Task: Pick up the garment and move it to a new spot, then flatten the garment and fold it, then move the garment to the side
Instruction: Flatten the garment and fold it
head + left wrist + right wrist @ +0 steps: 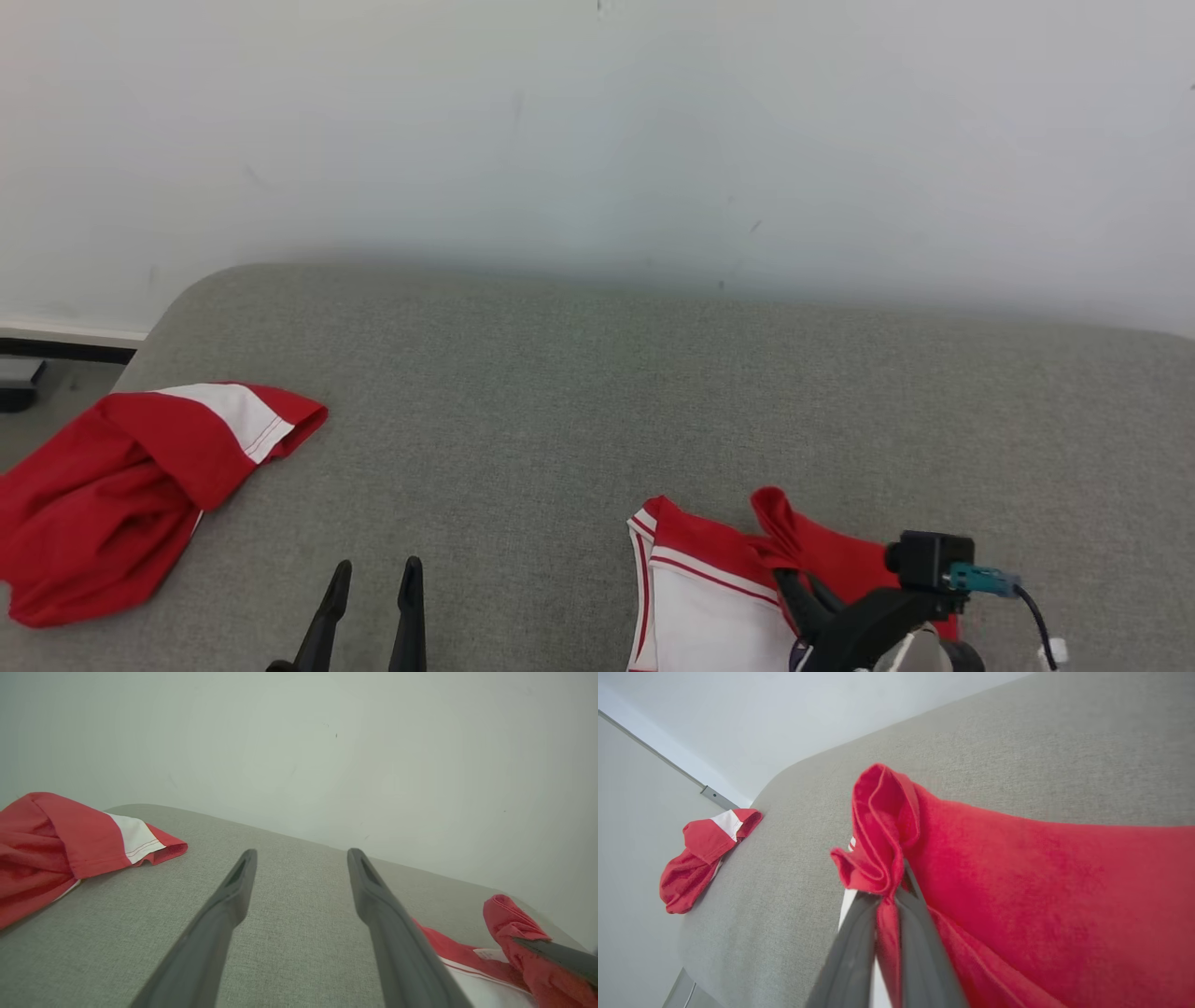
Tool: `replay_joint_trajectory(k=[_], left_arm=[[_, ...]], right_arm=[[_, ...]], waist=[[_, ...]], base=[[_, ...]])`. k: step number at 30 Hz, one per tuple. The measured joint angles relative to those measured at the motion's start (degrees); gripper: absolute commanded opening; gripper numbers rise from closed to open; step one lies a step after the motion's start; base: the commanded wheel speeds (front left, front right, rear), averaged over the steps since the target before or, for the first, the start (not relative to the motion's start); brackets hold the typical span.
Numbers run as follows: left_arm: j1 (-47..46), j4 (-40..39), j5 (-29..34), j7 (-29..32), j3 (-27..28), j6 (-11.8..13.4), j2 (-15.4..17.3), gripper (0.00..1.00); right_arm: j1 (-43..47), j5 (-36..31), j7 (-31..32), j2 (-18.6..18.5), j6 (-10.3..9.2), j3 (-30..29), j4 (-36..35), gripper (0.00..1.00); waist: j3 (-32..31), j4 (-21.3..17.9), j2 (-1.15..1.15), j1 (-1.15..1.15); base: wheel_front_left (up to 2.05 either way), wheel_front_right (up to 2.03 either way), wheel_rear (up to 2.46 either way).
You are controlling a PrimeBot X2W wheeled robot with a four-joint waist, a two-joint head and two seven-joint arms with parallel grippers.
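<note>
Closest to the head camera, the left gripper (375,569) comes up from the bottom edge at the lower left. Its two long dark fingers point away from the robot, toward the wall (597,140). In the left wrist view the left gripper (302,854) has its fingers spread apart and nothing is between them. They are well above the grey fabric surface (560,392) and do not touch it.

Far to the left, at the rounded corner of this surface, a second red garment (121,495) lies crumpled. It has a white band with thin stripes near its open end.

Right of the centre, at the near edge of the surface, is the garment (709,607). It is red, with a white panel and a trim of red and white lines along its left side. One red fold of it stands up above the rest. In the left wrist view a small pale patch (486,953) shows on it, perhaps a label; any writing on it is too small to read.

The right gripper (794,583) comes in from the lower right and leans to the left. A black wrist camera (924,558) with a teal plug (976,579) sits on the arm. In the right wrist view the right gripper (889,886) has its fingers pressed together on the raised red fold, so that the cloth (1017,882) bunches above the tips.
</note>
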Motion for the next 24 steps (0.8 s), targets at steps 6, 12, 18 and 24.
replay_joint_trajectory(k=[6,12,18,24], left_arm=[[-0.2,0.6,0.1,0.0,-0.9,0.0,0.0,1.00],[-0.2,0.7,0.4,0.0,-1.6,0.0,0.0,1.00],[0.3,0.7,0.4,0.0,-1.5,0.0,0.0,1.00],[1.0,0.4,0.5,0.0,-1.1,0.0,0.0,1.00]], right_arm=[[-6.7,4.8,-4.0,0.0,0.00,7.9,9.4,0.00],[-11.4,9.2,-8.0,0.0,0.00,13.9,18.7,0.00],[-14.8,14.8,-12.0,0.0,0.00,19.5,25.6,0.16],[-18.4,26.3,-15.6,0.0,-0.01,26.4,25.9,1.00]], waist=[[0.1,1.7,0.00,0.00],[0.0,3.7,0.00,0.00],[-0.5,4.7,0.00,0.00],[-1.2,4.1,0.00,0.00]], base=[[0.00,0.00,0.00],[0.00,0.00,0.00],[0.00,0.00,0.00],[0.00,0.00,0.00]])
